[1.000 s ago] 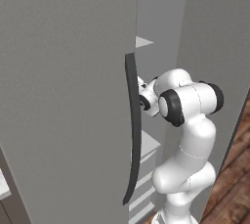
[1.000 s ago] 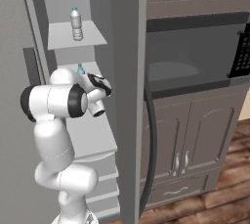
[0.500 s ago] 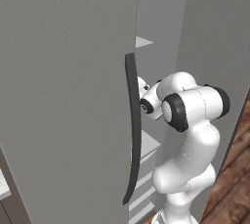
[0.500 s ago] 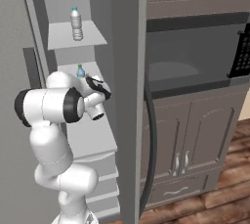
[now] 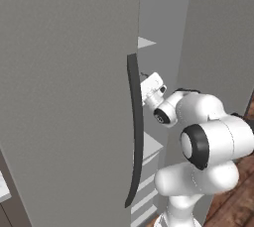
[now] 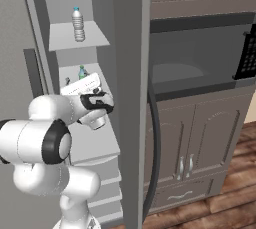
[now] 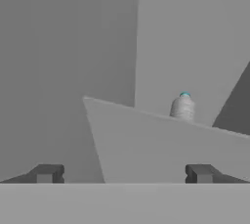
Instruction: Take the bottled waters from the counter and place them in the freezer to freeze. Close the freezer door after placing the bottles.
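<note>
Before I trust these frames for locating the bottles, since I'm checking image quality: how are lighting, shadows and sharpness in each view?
Right base view: even light, soft shelf shadows, both bottles legible, upper bottle sharp. Hand view: coarse and soft, bottle blurry, a dark wedge of shadow at right. Left base view: flat grey freezer door, no glare.

A glossy white arm [image 5: 208, 141] of rounded, bulbous segments is seen, with dark grey to black rings set at the joints [image 6: 54, 142]. A boxy white hand [image 6: 82, 85] is carried at its end, next to a black wrist collar [image 6: 97, 102]. A small round dark socket [image 5: 159, 117] is set into the wrist. Two small, dark grey, block-shaped fingertips [image 7: 47, 173] are shown in the hand view.
</note>
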Controlling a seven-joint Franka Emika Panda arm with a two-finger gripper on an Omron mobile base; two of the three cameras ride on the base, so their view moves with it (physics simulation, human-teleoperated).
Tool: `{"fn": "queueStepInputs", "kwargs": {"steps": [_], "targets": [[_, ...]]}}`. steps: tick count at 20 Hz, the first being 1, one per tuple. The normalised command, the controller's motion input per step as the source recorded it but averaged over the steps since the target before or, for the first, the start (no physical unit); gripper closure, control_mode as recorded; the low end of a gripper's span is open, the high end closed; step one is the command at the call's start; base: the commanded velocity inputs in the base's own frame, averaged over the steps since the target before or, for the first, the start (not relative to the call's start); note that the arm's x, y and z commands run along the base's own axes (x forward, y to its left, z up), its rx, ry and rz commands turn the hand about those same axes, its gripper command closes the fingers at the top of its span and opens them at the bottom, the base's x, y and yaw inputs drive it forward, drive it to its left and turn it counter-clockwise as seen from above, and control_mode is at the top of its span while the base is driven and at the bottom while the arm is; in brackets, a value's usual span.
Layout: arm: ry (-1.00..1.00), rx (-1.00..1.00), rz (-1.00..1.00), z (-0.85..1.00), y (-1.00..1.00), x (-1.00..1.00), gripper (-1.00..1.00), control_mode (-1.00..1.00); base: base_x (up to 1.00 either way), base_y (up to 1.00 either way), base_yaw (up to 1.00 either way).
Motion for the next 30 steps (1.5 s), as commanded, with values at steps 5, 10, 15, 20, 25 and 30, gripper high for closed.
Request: {"fn": "queueStepInputs", "kwargs": {"steps": [5, 10, 15, 20, 25, 30], "targets": [[-0.26, 0.06, -0.27, 1.00, -0.30, -0.98, -1.00, -1.00, 0.00, 0.00, 0.00], [-0.05, 0.19, -0.37, 1.00, -0.10, -1.00, -1.00, -1.00, 0.00, 0.00, 0.00], [0.10, 0.34, -0.25, 1.00, -0.17, -1.00, -1.00, -1.00, 0.00, 0.00, 0.00], [0.31, 0.39, -0.18, 1.00, -0.15, -1.00, -1.00, -1.00, 0.00, 0.00, 0.00], [0.53, 0.35, -0.09, 0.64, 0.03, -1.00, -1.00, -1.00, 0.00, 0.00, 0.00], [0.58, 0.32, -0.01, -0.08, 0.20, -1.00, -1.00, -1.00, 0.00, 0.00, 0.00]]}}
